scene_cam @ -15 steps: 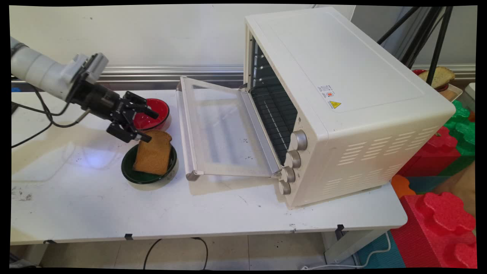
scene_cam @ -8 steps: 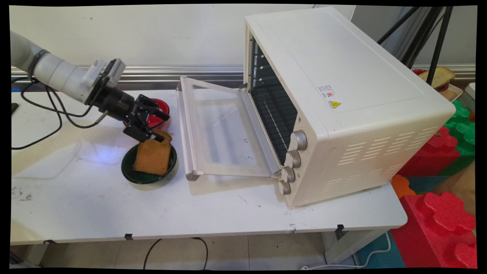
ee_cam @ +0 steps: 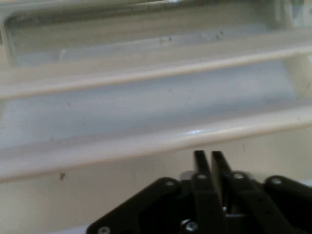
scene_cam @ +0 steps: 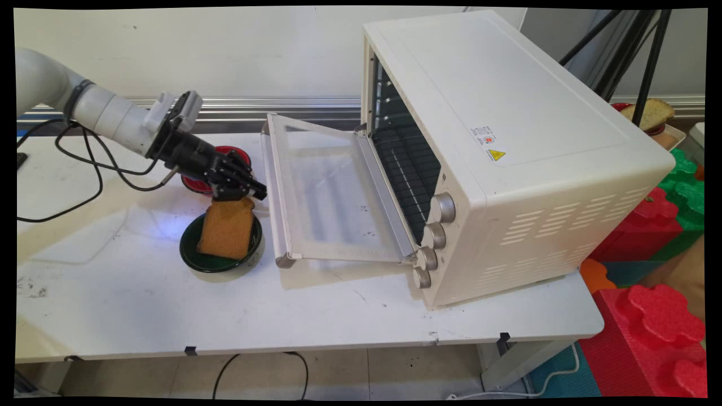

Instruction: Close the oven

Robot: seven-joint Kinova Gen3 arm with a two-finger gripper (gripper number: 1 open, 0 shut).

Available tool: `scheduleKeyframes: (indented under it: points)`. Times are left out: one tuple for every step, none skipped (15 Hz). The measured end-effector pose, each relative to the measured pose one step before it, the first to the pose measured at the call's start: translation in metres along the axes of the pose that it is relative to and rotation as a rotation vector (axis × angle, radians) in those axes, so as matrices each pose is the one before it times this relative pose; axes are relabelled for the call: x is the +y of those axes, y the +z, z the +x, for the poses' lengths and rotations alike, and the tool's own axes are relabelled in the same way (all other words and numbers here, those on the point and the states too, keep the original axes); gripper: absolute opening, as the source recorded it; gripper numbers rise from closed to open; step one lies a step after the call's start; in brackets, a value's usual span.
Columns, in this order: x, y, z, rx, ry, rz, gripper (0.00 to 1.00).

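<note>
A brown slice of toast (scene_cam: 227, 228) leans in a dark green bowl (scene_cam: 192, 254) on the white table (scene_cam: 141, 304). My gripper (scene_cam: 255, 194) hovers just over the toast's top edge and is shut, pointing at the toaster oven's open glass door (scene_cam: 327, 192). In the hand view the two fingers (ee_cam: 201, 168) stand close together with nothing seen between them (ee_cam: 209, 157), and the door's frame (ee_cam: 146, 141) fills the picture ahead. A red bowl (scene_cam: 194, 181) sits behind the gripper, mostly hidden by it.
The white toaster oven (scene_cam: 507, 146) fills the table's right half, its rack (scene_cam: 403, 158) visible inside and its knobs (scene_cam: 443, 207) at the near corner. Black cables (scene_cam: 84, 169) hang from the arm. Red and green foam blocks (scene_cam: 654, 225) stand right of the table.
The gripper has moved right, from beside the toast's left top corner to above its top edge, and its fingers have gone from open to shut. The toast stays in the green bowl.
</note>
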Motion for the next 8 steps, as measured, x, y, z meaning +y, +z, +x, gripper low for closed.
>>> scheduleKeyframes:
  points:
    - [-0.00092, 0.00238, 0.00117, 0.00786, -0.00002, 0.00325, 0.0]
    - [-0.00079, 0.0018, 0.0011, 0.00993, -0.00034, 0.00382, 0.0]
    - [-0.00083, 0.00131, 0.00131, 0.01519, -0.00018, 0.00641, 0.0]
    - [-0.00061, 0.00072, 0.00111, 0.01248, 0.00119, 0.00458, 0.0]
    - [-0.0001, -0.00026, 0.00088, 0.01463, 0.00185, 0.00525, 0.0]
    - [-0.00033, -0.00009, 0.00206, 0.02084, 0.00467, 0.00577, 0.0]
    - [-0.00027, -0.00046, 0.00183, 0.01705, 0.00459, 0.0047, 0.0]
    - [-0.00074, -0.00041, 0.00324, 0.02276, 0.00559, 0.00482, 0.0]
